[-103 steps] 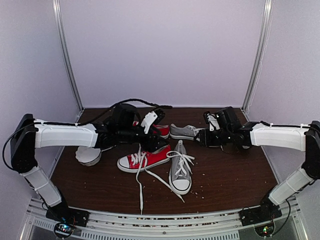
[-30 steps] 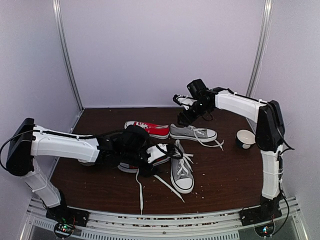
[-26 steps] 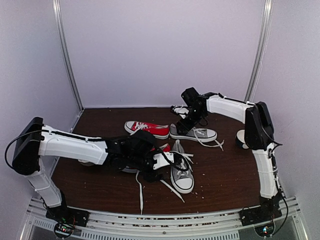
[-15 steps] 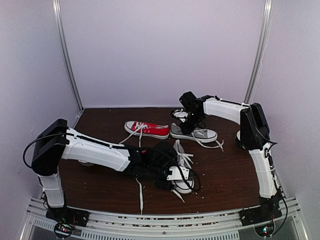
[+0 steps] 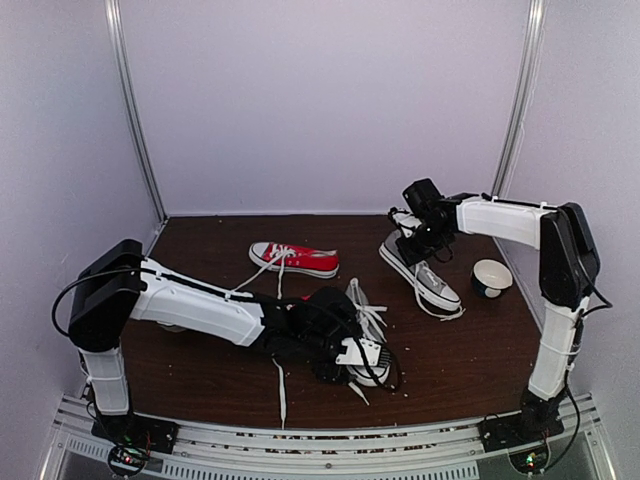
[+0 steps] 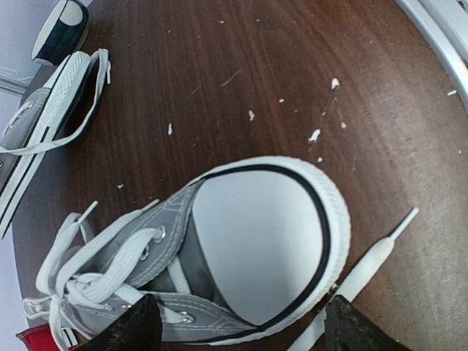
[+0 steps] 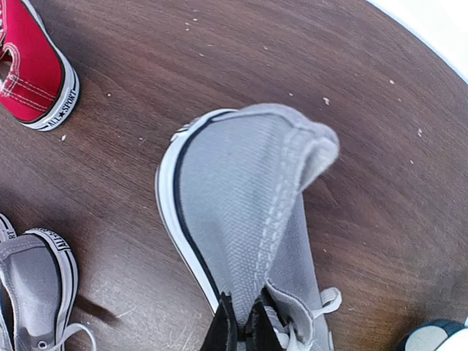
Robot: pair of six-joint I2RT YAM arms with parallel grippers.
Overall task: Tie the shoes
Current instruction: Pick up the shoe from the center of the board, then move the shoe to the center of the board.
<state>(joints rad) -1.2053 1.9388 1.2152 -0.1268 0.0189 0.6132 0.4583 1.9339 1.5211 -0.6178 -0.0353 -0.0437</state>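
Right gripper (image 7: 240,323) clamped on heel of far grey shoe (image 5: 428,277), right of red sneaker (image 5: 295,259). Left gripper (image 6: 241,329) jaws apart, straddling toe of near grey shoe (image 6: 256,234), front-right of red sneaker.

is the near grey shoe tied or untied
Tied: laces on the shoe are in a bow; the end trailing on the table by the toe cap is a red shoe's.

The red sneaker (image 7: 29,66) — its heel strip reads "ALL SPORT".
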